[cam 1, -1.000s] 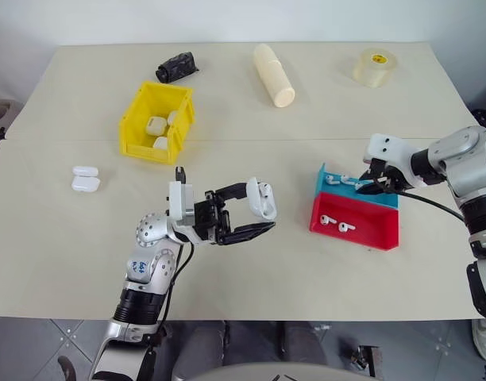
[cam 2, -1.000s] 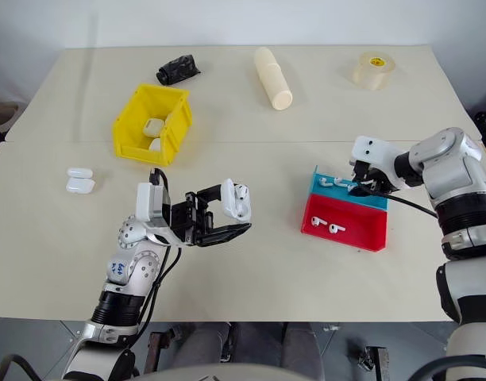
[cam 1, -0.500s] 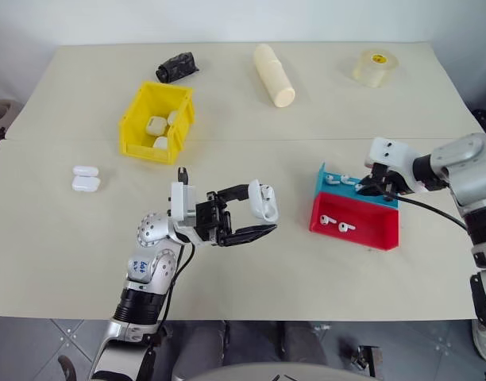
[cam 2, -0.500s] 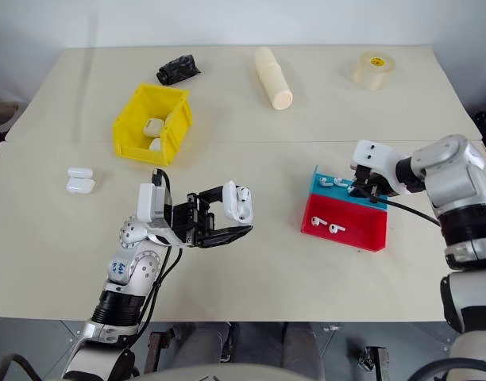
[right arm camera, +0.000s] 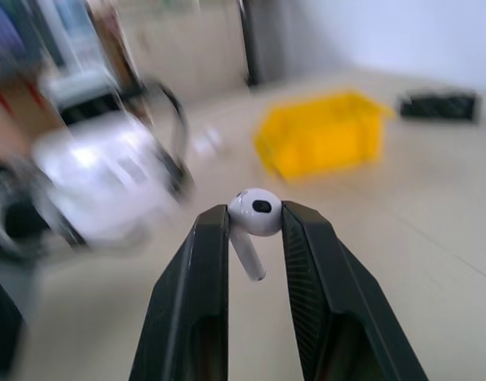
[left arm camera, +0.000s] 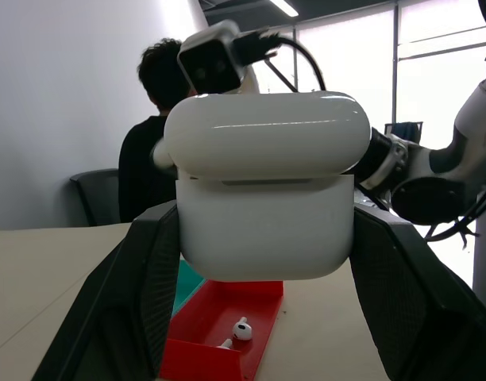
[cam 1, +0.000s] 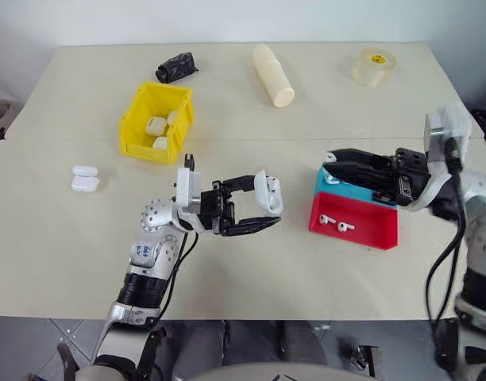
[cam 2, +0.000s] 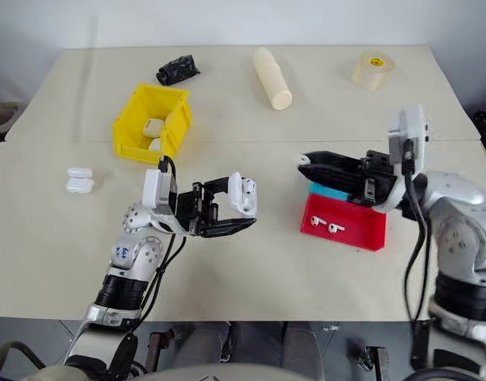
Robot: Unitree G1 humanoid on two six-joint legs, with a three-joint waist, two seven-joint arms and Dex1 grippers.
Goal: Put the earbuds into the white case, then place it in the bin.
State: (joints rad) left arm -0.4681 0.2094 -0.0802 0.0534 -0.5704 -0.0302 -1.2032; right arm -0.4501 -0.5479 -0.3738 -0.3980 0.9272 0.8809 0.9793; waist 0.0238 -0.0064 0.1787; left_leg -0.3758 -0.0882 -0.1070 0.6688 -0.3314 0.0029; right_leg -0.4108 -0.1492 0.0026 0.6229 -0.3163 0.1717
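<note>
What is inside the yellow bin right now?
Three white cases show inside the yellow bin, clustered toward its right side. The near wall hides part of its floor, so anything lying low behind it cannot be seen.

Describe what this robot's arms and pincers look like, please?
Both arms are silver-grey metal built from rounded joint housings, darkening to black near the body. Each carries a white boxy camera block at the wrist, with a black cable looping along the arm. The left pincer and right pincer each have two long, tapering black fingers. The left arm bears a small blue marking on one joint.
</note>
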